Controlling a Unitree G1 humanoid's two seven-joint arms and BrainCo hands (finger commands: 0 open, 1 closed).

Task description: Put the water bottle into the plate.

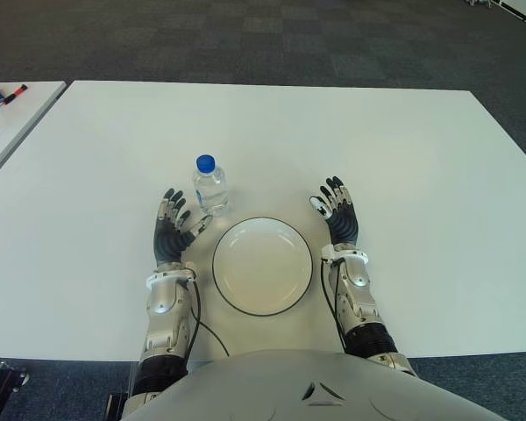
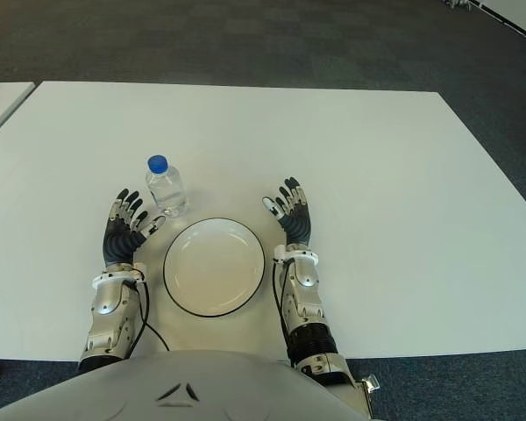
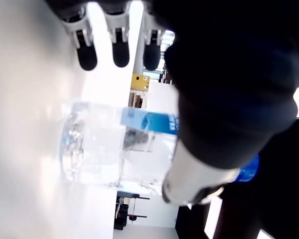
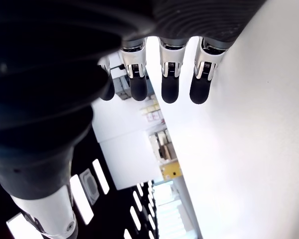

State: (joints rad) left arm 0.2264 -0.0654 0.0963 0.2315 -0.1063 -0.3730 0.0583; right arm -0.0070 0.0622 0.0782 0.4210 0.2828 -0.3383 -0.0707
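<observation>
A small clear water bottle with a blue cap stands upright on the white table, just beyond the far left rim of a white plate with a dark edge. My left hand lies left of the plate with fingers spread, its thumb reaching toward the bottle's base but not closed on it. The left wrist view shows the bottle close in front of the open fingers. My right hand shows beside the plate's right side, fingers extended and holding nothing.
A second white table stands at the far left with a marker on it. Dark carpet lies beyond the table's far edge. The plate holds nothing.
</observation>
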